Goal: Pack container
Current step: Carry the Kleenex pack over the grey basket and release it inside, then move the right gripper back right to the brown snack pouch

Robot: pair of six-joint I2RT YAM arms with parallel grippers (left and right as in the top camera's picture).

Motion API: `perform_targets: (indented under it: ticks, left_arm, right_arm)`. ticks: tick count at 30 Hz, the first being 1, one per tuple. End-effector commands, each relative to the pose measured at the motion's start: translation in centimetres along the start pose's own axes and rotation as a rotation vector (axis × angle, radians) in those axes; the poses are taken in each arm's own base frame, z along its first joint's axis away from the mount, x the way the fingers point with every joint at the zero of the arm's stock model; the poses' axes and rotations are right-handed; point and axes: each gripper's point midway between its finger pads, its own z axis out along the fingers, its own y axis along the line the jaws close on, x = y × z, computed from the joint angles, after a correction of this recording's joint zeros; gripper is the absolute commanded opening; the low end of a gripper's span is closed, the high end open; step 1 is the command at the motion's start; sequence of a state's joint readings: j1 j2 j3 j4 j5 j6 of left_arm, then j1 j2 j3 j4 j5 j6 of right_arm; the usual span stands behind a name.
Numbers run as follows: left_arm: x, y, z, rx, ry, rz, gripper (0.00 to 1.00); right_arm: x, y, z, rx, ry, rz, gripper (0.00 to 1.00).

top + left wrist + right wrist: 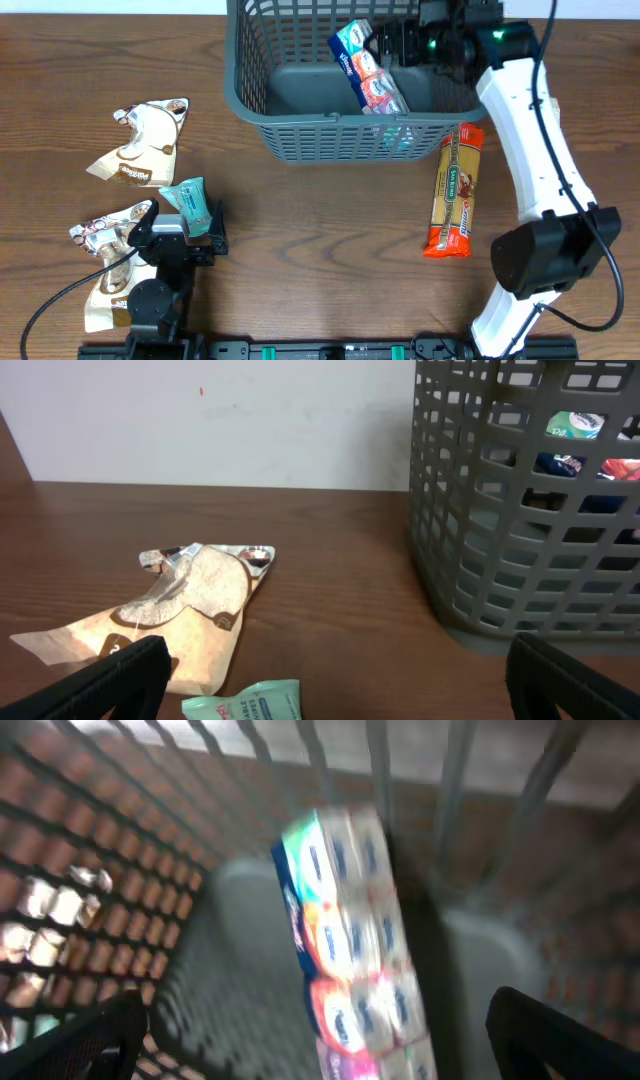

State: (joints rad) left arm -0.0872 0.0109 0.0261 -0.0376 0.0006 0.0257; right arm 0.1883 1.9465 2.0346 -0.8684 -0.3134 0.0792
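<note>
R claw (pixel 320 1055) sat w/in the container (pixel 300 135), fingers spread wide, gripping nothing. The tissue pack (pixel 345 950) lay just ahead of it on the basket floor; couldn't tell if they touched. L claw (pixel 335 660) was wide open too and empty, well above the worktop (pixel 330 560). A teal packet (pixel 245 705) lay below and ahead of its fingers, a brown pouch (pixel 190 600) ahead-left, the container ahead-right.
</note>
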Motion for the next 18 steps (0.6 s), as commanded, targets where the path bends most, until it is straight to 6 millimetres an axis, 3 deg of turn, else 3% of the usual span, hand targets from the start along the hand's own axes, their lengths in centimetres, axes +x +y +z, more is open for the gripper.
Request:
perform_targets:
  ticks: [1,3,6,8,10,12,13,18]
  left_arm:
    - [1.8,0.1,0.1,-0.007,0.051,0.002,0.99]
    - [1.8,0.1,0.1,-0.007,0.051,0.002,0.99]
    - [1.8,0.1,0.1,-0.007,0.051,0.002,0.99]
    - [1.8,0.1,0.1,-0.007,0.051,0.002,0.99]
    - [1.8,0.1,0.1,-0.007,0.051,0.002,0.99]
    - [1.8,0.1,0.1,-0.007,0.051,0.002,0.99]
    - [1.8,0.1,0.1,-0.007,0.051,0.002,0.98]
    - [1.8,0.1,0.1,-0.007,0.051,0.002,0.99]
  right_arm:
    - [-6.4,1.0,-5.9,0.031,-0.189,-0.064,0.99]
    - [-9.0,-0.2,-10.3,0.145,-0.276,-0.058,0.99]
    - [-10.4,-3.4,-16.8,0.372,-0.357,-0.019,0.99]
    - [-9.8,-6.3,-21.1,0.552,-0.370,0.027,0.99]
    - [-8.2,-9.1,-24.0,0.701,-0.339,0.072,0.99]
    - [-5.5,-12.3,-25.9,0.829,-0.252,0.122,0.99]
    - [-4.9,-13.0,-26.1,0.848,-0.226,0.132,0.99]
    - [-0.5,-17.9,-25.0,0.845,-0.045,0.207,0.99]
